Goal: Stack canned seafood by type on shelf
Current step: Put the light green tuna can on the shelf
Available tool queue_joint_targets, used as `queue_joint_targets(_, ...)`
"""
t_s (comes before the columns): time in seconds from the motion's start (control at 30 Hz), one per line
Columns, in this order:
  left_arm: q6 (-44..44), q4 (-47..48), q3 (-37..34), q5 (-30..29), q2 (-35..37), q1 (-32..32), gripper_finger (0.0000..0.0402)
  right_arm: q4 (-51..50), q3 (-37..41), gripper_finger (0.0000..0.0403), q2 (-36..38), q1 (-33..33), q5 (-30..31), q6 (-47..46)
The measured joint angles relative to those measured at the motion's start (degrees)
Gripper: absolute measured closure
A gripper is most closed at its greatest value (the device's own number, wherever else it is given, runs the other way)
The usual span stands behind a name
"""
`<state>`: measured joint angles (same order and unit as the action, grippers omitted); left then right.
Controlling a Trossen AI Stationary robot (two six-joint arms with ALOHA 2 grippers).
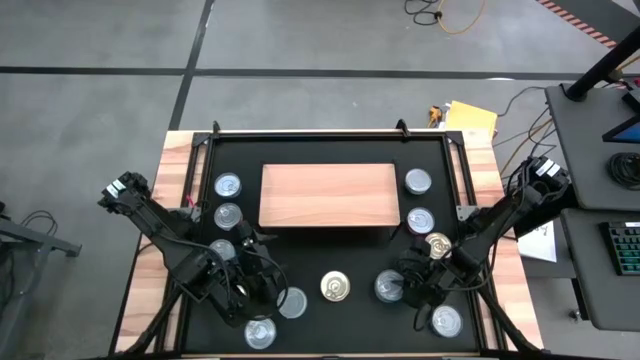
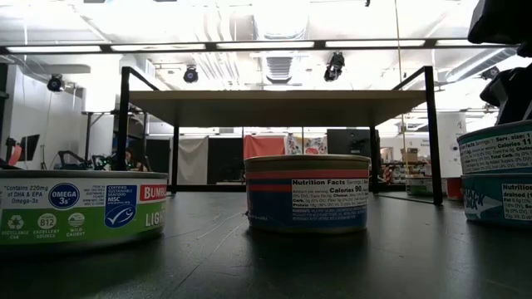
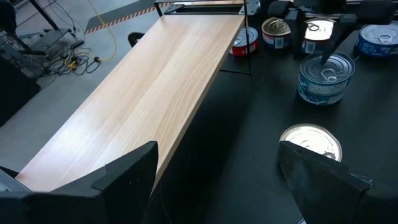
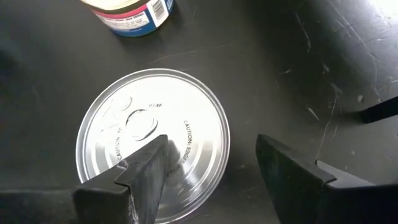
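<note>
The green tin at the left of the low view said "OMEGA 3s", "MSC", "BUMB" and "LIGH". The red and blue tin in the middle said "Nutrition Facts" and "Calories 90". A tin at the right edge said "Calories". The silver lid in the right wrist view said "CAUTION".

Bare light-wood shelf mid-mat, round silver- and gold-lidded tins upright around it
</note>
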<state>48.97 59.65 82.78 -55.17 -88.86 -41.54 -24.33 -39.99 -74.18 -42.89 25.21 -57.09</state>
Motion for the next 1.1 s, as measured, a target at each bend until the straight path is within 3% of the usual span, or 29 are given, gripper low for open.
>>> queue_joint_targets(0.4,0.00,0.01,0.00,-0.01,0.00,0.02,0.0086,1.95,-0.11,0.0168,-2.83,0.00,0.30,-0.12)
queue_joint_targets(1.1,-0.26,-0.01,0.00,-0.53,0.00,0.00,0.0086,2.35,-0.02,0.0227,-2.70,0.00,-0.15,0.27)
